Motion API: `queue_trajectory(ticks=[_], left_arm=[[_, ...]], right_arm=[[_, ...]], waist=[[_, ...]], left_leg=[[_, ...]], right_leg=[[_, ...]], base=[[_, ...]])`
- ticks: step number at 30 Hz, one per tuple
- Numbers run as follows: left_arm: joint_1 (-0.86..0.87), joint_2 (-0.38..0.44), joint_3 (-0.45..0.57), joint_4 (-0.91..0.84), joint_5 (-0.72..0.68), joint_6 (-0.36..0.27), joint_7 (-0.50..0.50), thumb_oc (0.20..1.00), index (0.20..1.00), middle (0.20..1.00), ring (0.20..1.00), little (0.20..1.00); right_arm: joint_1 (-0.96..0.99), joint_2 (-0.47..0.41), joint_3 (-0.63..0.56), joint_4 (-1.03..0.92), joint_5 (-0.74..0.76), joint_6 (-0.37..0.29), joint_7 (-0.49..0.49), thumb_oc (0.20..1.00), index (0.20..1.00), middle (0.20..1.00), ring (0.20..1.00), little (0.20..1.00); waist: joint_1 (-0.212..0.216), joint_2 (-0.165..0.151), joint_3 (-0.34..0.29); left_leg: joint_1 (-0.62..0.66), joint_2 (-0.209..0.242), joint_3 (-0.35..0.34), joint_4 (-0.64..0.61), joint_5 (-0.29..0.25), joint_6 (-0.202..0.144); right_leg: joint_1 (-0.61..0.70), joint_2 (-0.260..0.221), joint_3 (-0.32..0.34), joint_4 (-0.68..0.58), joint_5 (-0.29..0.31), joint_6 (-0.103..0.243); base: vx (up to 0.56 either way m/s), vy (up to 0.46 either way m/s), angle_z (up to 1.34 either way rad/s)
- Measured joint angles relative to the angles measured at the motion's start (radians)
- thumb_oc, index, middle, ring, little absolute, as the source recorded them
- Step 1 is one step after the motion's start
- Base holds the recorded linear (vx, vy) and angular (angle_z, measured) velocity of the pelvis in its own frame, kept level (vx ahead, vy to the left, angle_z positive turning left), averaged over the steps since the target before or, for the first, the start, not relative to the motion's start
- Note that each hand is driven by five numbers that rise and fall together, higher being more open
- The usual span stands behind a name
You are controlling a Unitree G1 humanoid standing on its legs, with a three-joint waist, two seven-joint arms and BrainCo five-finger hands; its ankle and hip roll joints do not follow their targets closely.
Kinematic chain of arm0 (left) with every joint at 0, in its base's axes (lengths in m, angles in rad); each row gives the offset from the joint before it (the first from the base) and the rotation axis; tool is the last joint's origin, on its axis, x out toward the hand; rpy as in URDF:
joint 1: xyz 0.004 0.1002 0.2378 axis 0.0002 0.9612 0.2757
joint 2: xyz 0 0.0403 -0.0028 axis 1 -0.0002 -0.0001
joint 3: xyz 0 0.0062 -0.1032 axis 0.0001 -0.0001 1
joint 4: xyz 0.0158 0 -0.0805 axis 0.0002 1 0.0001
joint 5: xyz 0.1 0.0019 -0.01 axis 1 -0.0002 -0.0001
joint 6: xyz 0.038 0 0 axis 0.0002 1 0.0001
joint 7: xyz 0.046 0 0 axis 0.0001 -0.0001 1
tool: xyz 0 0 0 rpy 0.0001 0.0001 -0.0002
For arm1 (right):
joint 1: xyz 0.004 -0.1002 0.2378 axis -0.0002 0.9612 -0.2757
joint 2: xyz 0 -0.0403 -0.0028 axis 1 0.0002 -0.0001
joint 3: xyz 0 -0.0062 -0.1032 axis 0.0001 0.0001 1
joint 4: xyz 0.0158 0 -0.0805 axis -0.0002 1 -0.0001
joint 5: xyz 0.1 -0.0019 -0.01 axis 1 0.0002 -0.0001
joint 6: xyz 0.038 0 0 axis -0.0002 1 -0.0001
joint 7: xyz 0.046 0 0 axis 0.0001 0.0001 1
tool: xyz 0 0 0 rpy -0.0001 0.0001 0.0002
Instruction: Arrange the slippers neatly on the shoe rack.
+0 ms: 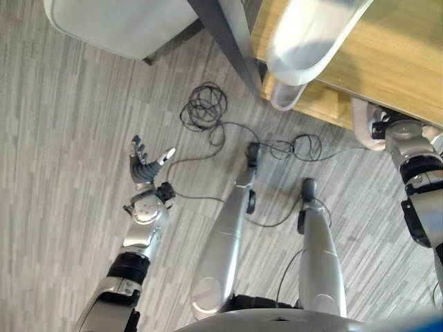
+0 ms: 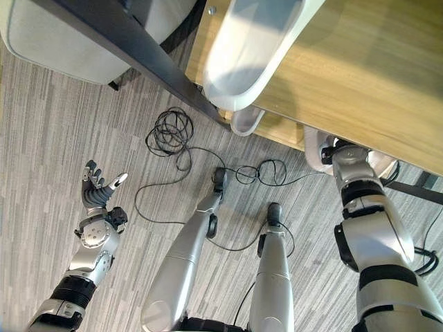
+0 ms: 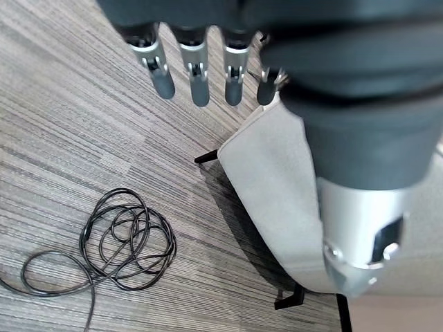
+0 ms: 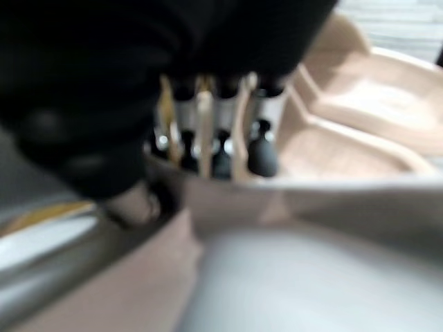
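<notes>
My right hand reaches under the edge of the wooden shoe rack. In the right wrist view its fingers curl over the rim of a pale slipper, thumb beneath. That slipper shows as a whitish shape beside the wrist. Two beige slippers lie just past the fingers. A white slipper rests on the rack's top board, and another pokes out on the level below. My left hand hangs open over the floor at the left, holding nothing.
A dark metal post slants past the rack's left end. A grey padded seat on dark legs stands at the far left, also seen past my left fingers. Grey striped carpet covers the floor.
</notes>
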State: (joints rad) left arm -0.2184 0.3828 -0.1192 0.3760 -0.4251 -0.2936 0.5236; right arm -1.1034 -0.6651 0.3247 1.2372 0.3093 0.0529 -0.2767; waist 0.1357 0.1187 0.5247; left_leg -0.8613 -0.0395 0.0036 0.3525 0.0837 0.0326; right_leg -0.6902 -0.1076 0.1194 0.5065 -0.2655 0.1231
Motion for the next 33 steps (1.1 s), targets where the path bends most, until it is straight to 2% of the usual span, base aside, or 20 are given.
queue_trajectory(ticks=[9, 15, 20, 27, 28, 29, 33], left_arm=[[0.000, 0.033, -0.022, 0.000, -0.037, -0.016, -0.044, 1.000, 1.000, 1.000, 1.000, 1.000], [0.008, 0.033, -0.039, -0.035, -0.035, -0.029, -0.045, 1.000, 1.000, 1.000, 1.000, 1.000], [0.009, 0.033, -0.050, -0.044, -0.033, -0.029, -0.044, 1.000, 1.000, 1.000, 1.000, 1.000], [0.014, 0.040, -0.075, -0.063, -0.021, -0.030, -0.042, 1.000, 1.000, 1.000, 1.000, 1.000], [0.014, 0.042, -0.077, -0.066, -0.017, -0.030, -0.042, 1.000, 1.000, 1.000, 1.000, 1.000], [0.015, 0.043, -0.077, -0.074, -0.016, -0.030, -0.040, 1.000, 1.000, 1.000, 1.000, 1.000], [0.015, 0.050, -0.080, -0.088, -0.014, -0.033, -0.039, 1.000, 1.000, 1.000, 1.000, 1.000]], right_arm=[[-0.060, -0.017, 0.002, 0.093, -0.001, 0.009, 0.001, 0.200, 0.200, 0.200, 0.200, 0.200], [-0.096, -0.028, 0.000, 0.102, -0.001, 0.016, -0.004, 0.200, 0.200, 0.200, 0.200, 0.200], [-0.120, -0.042, 0.001, 0.142, -0.001, 0.019, -0.005, 0.200, 0.200, 0.200, 0.200, 0.200], [-0.190, -0.064, 0.002, 0.200, -0.002, 0.029, -0.015, 0.200, 0.200, 0.200, 0.200, 0.200], [-0.195, -0.064, 0.003, 0.207, -0.002, 0.029, -0.018, 0.485, 0.485, 0.485, 0.485, 0.485], [-0.199, -0.064, 0.003, 0.217, -0.002, 0.029, -0.021, 1.000, 1.000, 1.000, 1.000, 1.000], [-0.200, -0.064, 0.005, 0.235, -0.002, 0.034, -0.033, 1.000, 1.000, 1.000, 1.000, 1.000]], waist=[[0.025, 0.017, 0.000], [0.028, 0.021, -0.001], [0.049, 0.026, -0.001], [0.053, 0.038, -0.002], [0.055, 0.039, -0.002], [0.056, 0.039, -0.002], [0.061, 0.040, -0.002]], left_leg=[[-0.032, -0.003, -0.006, -0.003, 0.002, -0.001], [-0.051, -0.014, -0.014, -0.020, 0.011, -0.013], [-0.065, -0.025, -0.021, -0.019, 0.016, -0.012], [-0.066, -0.035, -0.028, -0.019, 0.017, -0.012], [-0.067, -0.036, -0.031, -0.019, 0.017, -0.013], [-0.068, -0.037, -0.036, -0.020, 0.018, -0.013], [-0.069, -0.037, -0.040, -0.020, 0.019, -0.014]], right_leg=[[-0.038, -0.003, -0.004, 0.016, -0.009, 0.000], [-0.064, -0.015, -0.015, 0.025, -0.018, 0.003], [-0.073, -0.025, -0.027, 0.033, -0.027, 0.004], [-0.070, -0.035, -0.036, 0.034, -0.032, 0.007], [-0.070, -0.035, -0.039, 0.035, -0.032, 0.007], [-0.070, -0.035, -0.042, 0.035, -0.032, 0.007], [-0.071, -0.035, -0.046, 0.036, -0.033, 0.006]], base=[[0.03, 0.003, 0.02], [0.03, 0.009, 0.07], [0.03, 0.003, 0.09], [0.01, 0.007, 0.04], [0.01, 0.015, 0.03], [0.01, 0.023, 0.05], [0.00, 0.003, 0.01]])
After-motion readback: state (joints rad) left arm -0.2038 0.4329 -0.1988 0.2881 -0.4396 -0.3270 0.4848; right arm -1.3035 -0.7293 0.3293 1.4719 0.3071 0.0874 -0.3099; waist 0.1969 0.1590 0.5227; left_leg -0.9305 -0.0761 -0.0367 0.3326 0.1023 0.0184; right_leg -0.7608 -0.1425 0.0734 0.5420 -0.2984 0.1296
